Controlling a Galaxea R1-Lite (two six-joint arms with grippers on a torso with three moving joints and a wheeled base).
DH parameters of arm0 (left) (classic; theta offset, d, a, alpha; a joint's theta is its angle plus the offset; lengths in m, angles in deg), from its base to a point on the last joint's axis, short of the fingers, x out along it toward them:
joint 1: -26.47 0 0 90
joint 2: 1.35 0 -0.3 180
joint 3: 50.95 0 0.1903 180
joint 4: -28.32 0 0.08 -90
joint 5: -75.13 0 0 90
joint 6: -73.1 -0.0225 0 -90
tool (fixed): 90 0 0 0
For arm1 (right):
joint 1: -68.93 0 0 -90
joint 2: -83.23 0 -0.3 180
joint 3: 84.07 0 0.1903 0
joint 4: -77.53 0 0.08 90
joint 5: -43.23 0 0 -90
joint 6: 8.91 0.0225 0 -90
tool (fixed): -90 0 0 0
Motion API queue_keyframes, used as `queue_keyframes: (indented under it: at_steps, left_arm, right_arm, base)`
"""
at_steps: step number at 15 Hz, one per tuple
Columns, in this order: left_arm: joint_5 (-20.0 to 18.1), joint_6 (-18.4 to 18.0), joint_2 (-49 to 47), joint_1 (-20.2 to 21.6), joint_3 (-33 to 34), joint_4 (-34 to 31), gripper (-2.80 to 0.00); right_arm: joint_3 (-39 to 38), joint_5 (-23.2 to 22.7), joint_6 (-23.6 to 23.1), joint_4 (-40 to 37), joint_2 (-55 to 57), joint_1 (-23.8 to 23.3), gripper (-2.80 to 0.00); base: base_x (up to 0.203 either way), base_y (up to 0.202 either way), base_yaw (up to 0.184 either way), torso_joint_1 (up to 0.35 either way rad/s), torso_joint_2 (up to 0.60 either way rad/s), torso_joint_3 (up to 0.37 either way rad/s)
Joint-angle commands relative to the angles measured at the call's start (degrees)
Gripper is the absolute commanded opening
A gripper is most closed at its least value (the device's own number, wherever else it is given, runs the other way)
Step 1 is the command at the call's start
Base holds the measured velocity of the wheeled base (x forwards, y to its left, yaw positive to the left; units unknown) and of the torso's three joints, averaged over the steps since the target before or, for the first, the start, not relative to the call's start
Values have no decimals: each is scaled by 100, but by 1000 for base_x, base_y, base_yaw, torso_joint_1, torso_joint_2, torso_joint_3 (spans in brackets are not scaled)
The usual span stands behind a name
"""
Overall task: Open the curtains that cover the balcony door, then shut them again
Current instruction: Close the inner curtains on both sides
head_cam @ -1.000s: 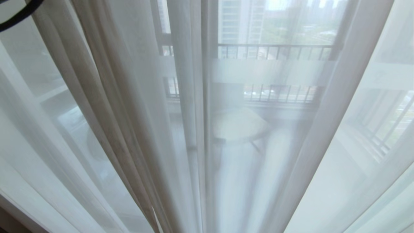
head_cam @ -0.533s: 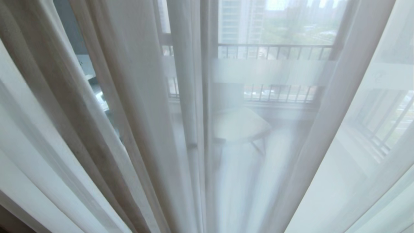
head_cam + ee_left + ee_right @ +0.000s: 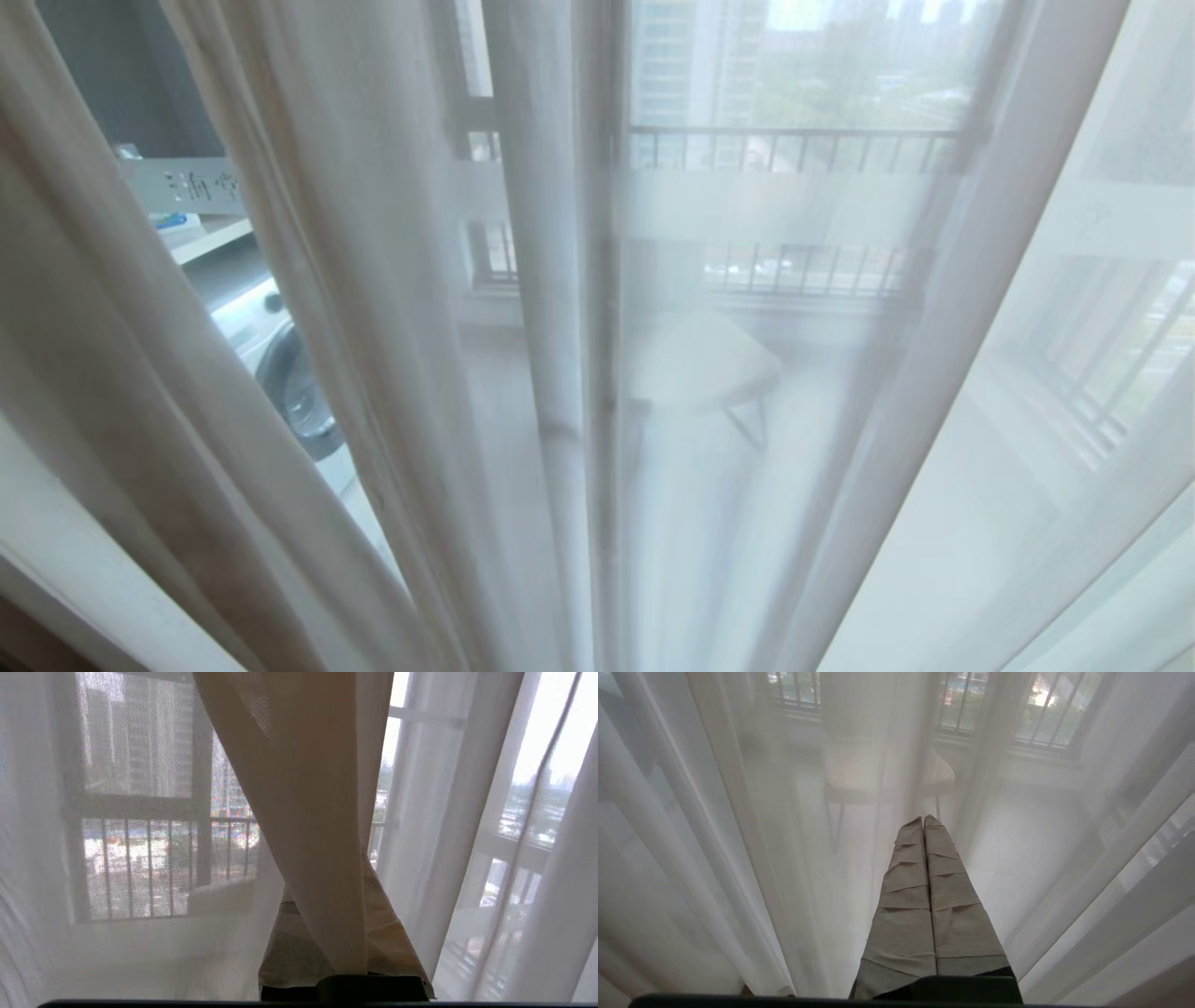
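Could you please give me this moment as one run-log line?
phase: opening | left gripper: shut on sheer | right gripper: shut, empty, idle | gap at left shows washer | rest covered

White see-through sheers (image 3: pixel 840 420), beige-tinged folds (image 3: pixel 308 280), black railing (image 3: pixel 794 140), frosted white band (image 3: pixel 784 205)

My right tool (image 3: pixel 923 820) faces the sheer curtains (image 3: pixel 738 835).
Its taped fingers (image 3: pixel 906 896) are pressed together, empty; behind the fabric I see a chair (image 3: pixel 852 777).

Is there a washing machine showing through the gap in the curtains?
Yes, the head view shows a washing machine behind the glass, in the gap between the curtains.
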Motion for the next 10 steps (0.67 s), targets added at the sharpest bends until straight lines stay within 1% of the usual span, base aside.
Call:
queue_keyframes:
  at_steps: [1,6,10]
  left_arm:
    - [-6,-40,111,-462,-96,1,-280]
    - [-123,-320,-78,-1715,-396,-10,-280]
    - [-64,-601,-647,-2502,-784,-3,-280]
  right_arm:
    - [0,-5,-1,-3,-2,5,-280]
    - [0,-5,-1,5,-2,5,-280]
    - [0,-5,-1,-3,-2,5,-280]
  base:
    - [0,0,0,0,0,0]
    - [0,0,0,0,0,0]
    - [0,0,0,0,0,0]
